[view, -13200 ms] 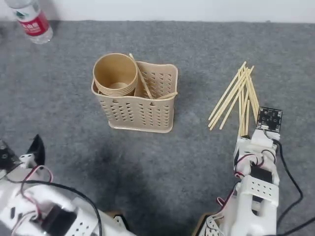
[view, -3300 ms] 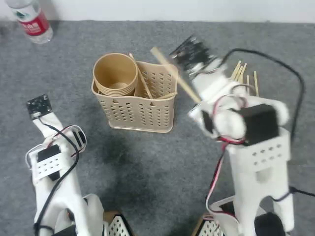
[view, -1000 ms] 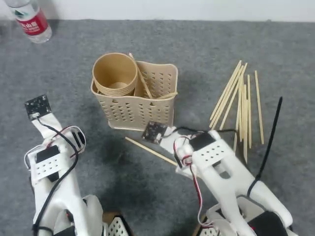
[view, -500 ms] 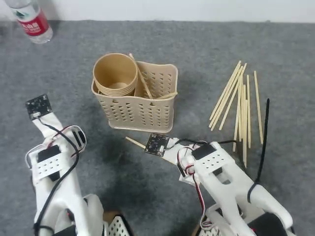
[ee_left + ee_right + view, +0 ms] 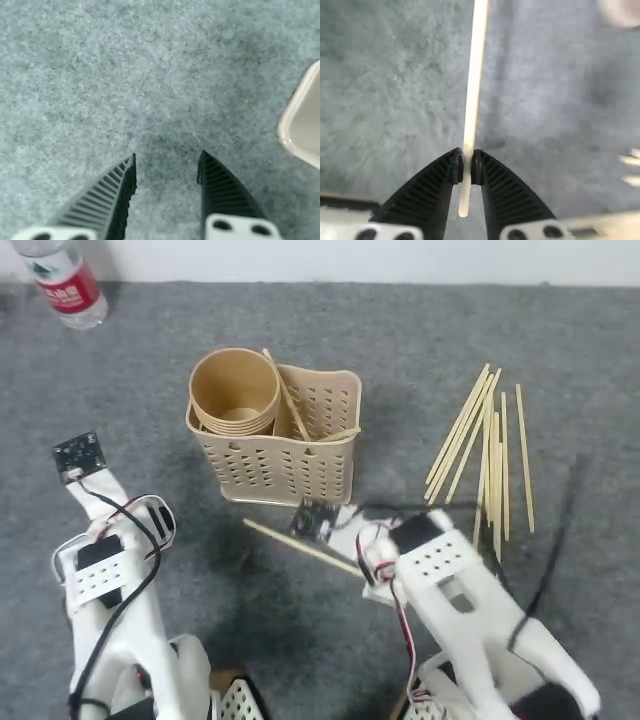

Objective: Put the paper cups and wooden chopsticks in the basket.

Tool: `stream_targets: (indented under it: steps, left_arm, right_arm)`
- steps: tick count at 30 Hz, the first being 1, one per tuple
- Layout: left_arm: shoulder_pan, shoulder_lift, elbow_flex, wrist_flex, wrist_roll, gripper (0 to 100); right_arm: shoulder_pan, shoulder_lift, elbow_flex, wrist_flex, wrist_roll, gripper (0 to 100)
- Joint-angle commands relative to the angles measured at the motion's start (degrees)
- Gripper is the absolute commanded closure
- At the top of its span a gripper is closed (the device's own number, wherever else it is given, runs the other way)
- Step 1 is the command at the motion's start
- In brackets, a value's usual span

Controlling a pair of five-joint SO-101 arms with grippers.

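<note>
The right jaws, black ribbed wedges, pinch a slim pale wooden chopstick [image 5: 472, 90] near one end; the rest juts straight ahead of them over the fuzzy grey worktop [image 5: 380, 75]. The perforated beige plastic basket [image 5: 280, 470], holding stacked paper cups [image 5: 233, 390], stands just beyond. The left jaws stand spread above bare fuzz, the basket's rounded corner ahead and aside

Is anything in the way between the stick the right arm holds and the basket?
Nothing visible lies between the chopstick in the right gripper and the basket; it only has to clear the near wall.
</note>
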Motion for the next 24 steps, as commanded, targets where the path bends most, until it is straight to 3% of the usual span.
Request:
stream_targets:
  steps: [1, 6, 11, 15, 19, 22, 24]
  left_arm:
    - [0.1, -0.4, -0.4, -1.1, 0.4, 81]
    - [0.1, -0.4, -0.4, -1.1, 0.4, 81]
    - [0.1, -0.4, -0.4, -1.0, 0.4, 81]
    - [0.1, -0.4, 0.0, -1.0, 0.4, 81]
    - [0.1, -0.4, 0.0, -1.1, 0.4, 81]
    - [0.2, -0.4, 0.0, -1.1, 0.4, 81]
    - [0.3, -0.4, 0.0, -1.2, 0.4, 81]
  right_arm:
    - [-0.7, -10.3, -15.8, 13.8, -0.1, 99.3]
    - [-0.7, -21.8, -30.7, 23.7, -5.1, 99.3]
    - [-0.1, -28.1, -32.1, 18.0, -14.1, 99.3]
    - [3.7, -33.7, -24.1, 2.3, -23.5, 99.3]
    - [10.9, -39.8, -8.2, -23.7, -23.9, 99.3]
    - [10.5, -41.1, 1.6, -40.2, -23.7, 99.3]
    - [8.1, -38.9, 3.3, -45.8, -23.7, 99.3]
